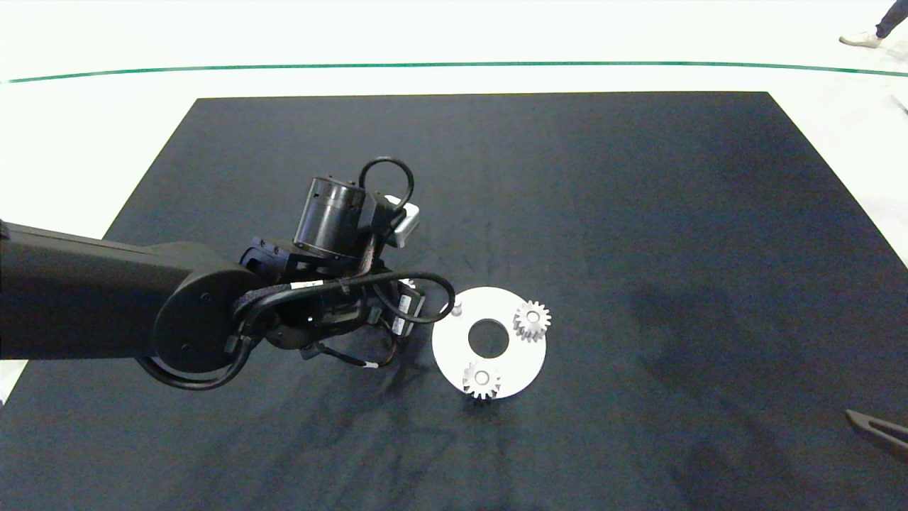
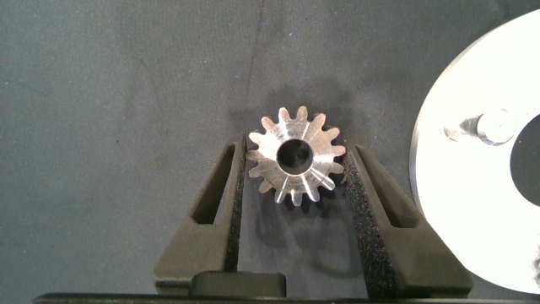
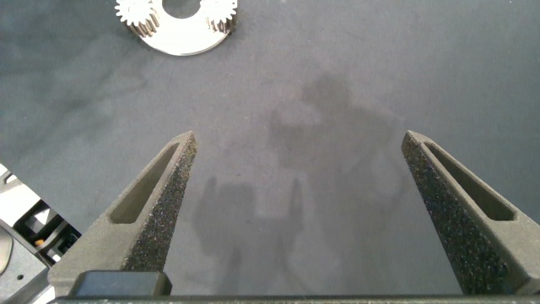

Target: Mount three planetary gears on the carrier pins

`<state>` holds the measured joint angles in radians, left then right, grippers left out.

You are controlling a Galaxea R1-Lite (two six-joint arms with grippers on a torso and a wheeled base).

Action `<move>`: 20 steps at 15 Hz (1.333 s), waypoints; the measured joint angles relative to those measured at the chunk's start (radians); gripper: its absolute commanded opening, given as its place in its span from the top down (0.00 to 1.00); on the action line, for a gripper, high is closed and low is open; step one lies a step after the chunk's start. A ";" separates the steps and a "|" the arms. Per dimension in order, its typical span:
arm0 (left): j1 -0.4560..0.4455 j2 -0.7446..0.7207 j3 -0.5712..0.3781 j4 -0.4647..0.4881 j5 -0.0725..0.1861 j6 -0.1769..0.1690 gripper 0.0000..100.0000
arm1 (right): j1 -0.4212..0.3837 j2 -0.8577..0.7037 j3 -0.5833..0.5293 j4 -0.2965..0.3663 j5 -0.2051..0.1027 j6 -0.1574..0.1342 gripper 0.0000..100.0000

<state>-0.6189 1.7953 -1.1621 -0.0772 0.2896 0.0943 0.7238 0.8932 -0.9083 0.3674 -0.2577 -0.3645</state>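
Right gripper (image 3: 295,148): two grey fingers spread wide, nothing between them, hanging over bare dark mat at the table's near right corner, well apart from the work; only its fingertips (image 1: 879,428) enter the head view.

Flat white round disc with large centre hole (image 1: 518,358): lies on the mat just right of the left arm, open mat on its other sides. Two small silvery toothed spur gears are seated on it, one at the near edge (image 1: 482,380), one at the right edge (image 1: 532,320). One short pale carrier pin (image 1: 456,306) stands bare at its left edge.

Left gripper (image 2: 295,181): closed on the third silvery gear (image 2: 295,158), teeth touching both foam pads, centre hole upward, just beside the disc rim, apart from the bare pin.

Dark matte mat (image 1: 638,213): covers the tabletop.

Pale floor with a green line (image 1: 454,65) beyond; a person's shoe (image 1: 860,40) at the far right.
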 measured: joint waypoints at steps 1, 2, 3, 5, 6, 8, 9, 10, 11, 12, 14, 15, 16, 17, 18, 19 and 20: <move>0.000 0.000 0.000 0.000 0.000 0.000 0.71 | 0.000 0.000 0.000 0.000 0.000 0.000 0.00; 0.000 -0.001 0.001 0.000 0.000 0.000 0.74 | 0.000 0.000 0.000 0.000 0.000 0.000 0.00; 0.000 -0.004 0.002 0.001 -0.001 0.000 0.76 | 0.000 0.000 0.000 0.000 0.000 0.000 0.00; 0.001 -0.023 -0.002 0.008 -0.001 0.004 0.80 | 0.000 -0.001 0.000 -0.001 0.000 0.000 0.00; 0.000 -0.038 -0.004 0.009 0.000 0.007 0.82 | 0.000 -0.003 0.000 -0.001 0.000 0.000 0.00; -0.011 -0.064 -0.008 0.011 0.000 0.013 0.86 | 0.000 -0.009 -0.001 -0.001 0.001 0.000 0.00; -0.025 -0.072 -0.009 0.011 0.000 0.013 0.87 | 0.000 -0.010 -0.001 -0.001 0.001 0.000 0.00; -0.041 -0.076 -0.009 0.011 0.000 0.016 0.87 | 0.000 -0.012 -0.001 -0.001 0.001 0.000 0.00; -0.064 -0.079 -0.009 0.011 0.000 0.024 0.87 | 0.000 -0.014 -0.001 -0.001 0.001 0.000 0.00; -0.083 -0.081 -0.008 0.011 0.000 0.043 0.87 | 0.000 -0.015 -0.002 -0.001 0.001 0.000 0.00; -0.120 -0.079 -0.023 0.020 0.000 0.084 0.87 | 0.000 -0.016 -0.002 -0.001 0.001 0.000 0.00; -0.131 -0.075 -0.038 0.046 0.001 0.087 0.87 | 0.000 -0.016 -0.002 -0.001 0.000 0.000 0.00; -0.138 -0.071 -0.054 0.078 0.001 0.087 0.87 | 0.000 -0.017 -0.002 -0.001 0.000 0.000 0.00; -0.146 -0.064 -0.077 0.110 0.001 0.087 0.87 | 0.000 -0.017 -0.002 -0.001 0.000 0.000 0.00; -0.152 -0.059 -0.098 0.117 0.001 0.087 0.87 | 0.000 -0.017 -0.002 -0.001 0.000 -0.001 0.00; -0.157 -0.050 -0.115 0.123 0.001 0.087 0.87 | 0.000 -0.018 -0.002 -0.001 0.000 -0.001 0.00; -0.163 -0.036 -0.140 0.123 0.001 0.087 0.87 | 0.000 -0.018 -0.002 -0.001 0.000 -0.001 0.00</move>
<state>-0.7817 1.7591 -1.3017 0.0462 0.2911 0.1817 0.7234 0.8749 -0.9100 0.3664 -0.2577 -0.3655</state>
